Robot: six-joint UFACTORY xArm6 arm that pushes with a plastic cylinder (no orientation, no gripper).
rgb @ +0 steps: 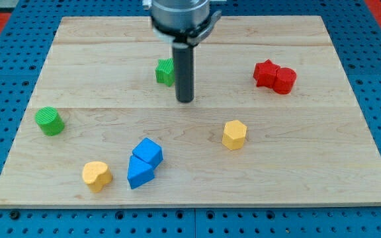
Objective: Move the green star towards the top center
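The green star (165, 71) lies on the wooden board (309, 152) a little left of centre in the upper half, partly hidden behind my rod. My tip (185, 100) rests on the board just to the right of and below the star, close to it or touching it; I cannot tell which. The rod rises from there to the arm's dark head at the view's top.
A green cylinder (49, 121) sits at the left. A red star (266, 72) and red cylinder (284, 80) touch at the upper right. A yellow hexagon (234, 134) is right of centre. A yellow heart (96, 176) and two blue blocks (147, 152) (139, 174) lie at the lower left.
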